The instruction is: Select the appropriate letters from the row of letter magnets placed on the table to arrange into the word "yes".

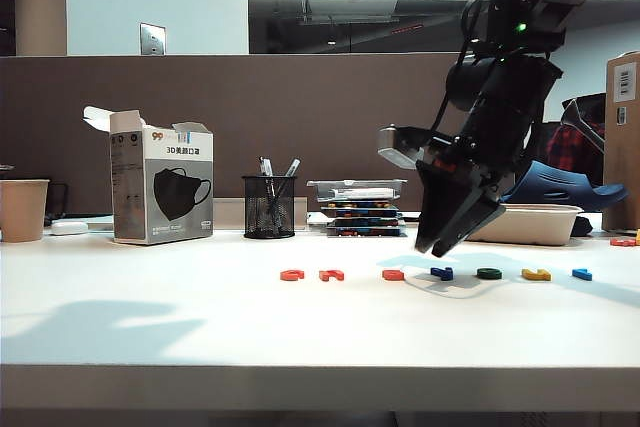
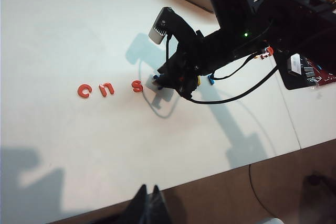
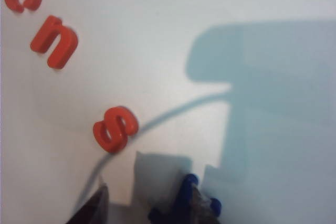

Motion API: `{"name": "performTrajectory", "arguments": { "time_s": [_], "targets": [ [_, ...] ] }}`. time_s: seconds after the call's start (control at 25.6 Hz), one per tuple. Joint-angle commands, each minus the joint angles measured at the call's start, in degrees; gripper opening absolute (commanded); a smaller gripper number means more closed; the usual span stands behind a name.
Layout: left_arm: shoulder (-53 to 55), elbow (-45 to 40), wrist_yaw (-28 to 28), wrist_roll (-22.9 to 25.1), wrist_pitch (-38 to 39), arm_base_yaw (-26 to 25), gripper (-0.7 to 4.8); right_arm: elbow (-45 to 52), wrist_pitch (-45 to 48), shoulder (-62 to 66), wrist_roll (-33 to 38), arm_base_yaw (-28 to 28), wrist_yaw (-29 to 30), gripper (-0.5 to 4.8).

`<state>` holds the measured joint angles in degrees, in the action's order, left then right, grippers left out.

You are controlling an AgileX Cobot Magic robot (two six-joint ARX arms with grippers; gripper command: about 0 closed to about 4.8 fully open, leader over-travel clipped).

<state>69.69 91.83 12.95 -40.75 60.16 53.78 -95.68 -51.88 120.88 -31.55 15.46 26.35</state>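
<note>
The row of letters sat on the table (image 1: 200,327), running side to side across the exterior view: orange c (image 1: 291,274), orange n (image 1: 331,274), orange S (image 1: 393,274), blue Y (image 1: 442,273), green E (image 1: 489,273), a yellow one (image 1: 536,274) and a light blue one (image 1: 582,274). They all lay flat, spaced apart.

The right gripper (image 1: 440,245) hung tilted just above the Y, tips pointed down and toward the left of that view. In its own camera one finger (image 3: 197,203) overlapped the Y (image 3: 184,203), the other finger (image 3: 94,208) stood off toward the S (image 3: 115,128), so the jaws were parted around it. It wasn't pinched yet. Couldn't tell which way the Y pointed, too much of it was hidden.

The left gripper (image 2: 148,208) hung back off the table edge, fingers together, nothing in them. From there c (image 2: 84,90), n (image 2: 107,88), S (image 2: 137,85) read upright.
</note>
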Motion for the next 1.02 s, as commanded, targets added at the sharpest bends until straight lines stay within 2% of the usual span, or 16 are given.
{"name": "performTrajectory", "arguments": {
  "time_s": [0.04,0.43,0.55,0.94,1.02],
  "targets": [
    [-0.1,0.2,0.3,0.2,-0.7,0.1,-0.05,-0.2,0.9,1.0,-0.2,0.8,-2.3,1.98],
    [-0.1,0.2,0.3,0.2,-0.7,0.1,-0.05,-0.3,0.7,1.7,-0.2,0.9,-3.8,1.96],
    [-0.1,0.2,0.3,0.2,-0.7,0.1,-0.05,-0.3,0.7,1.7,-0.2,0.9,-3.8,1.47],
    [-0.1,0.2,0.3,0.2,-0.7,0.1,-0.05,-0.3,0.5,1.7,-0.2,0.9,-8.7,1.44],
    [-0.1,0.2,0.3,0.2,-0.7,0.1,-0.05,-0.3,0.6,1.7,-0.2,0.9,-9.7,1.27]
  ]
}}
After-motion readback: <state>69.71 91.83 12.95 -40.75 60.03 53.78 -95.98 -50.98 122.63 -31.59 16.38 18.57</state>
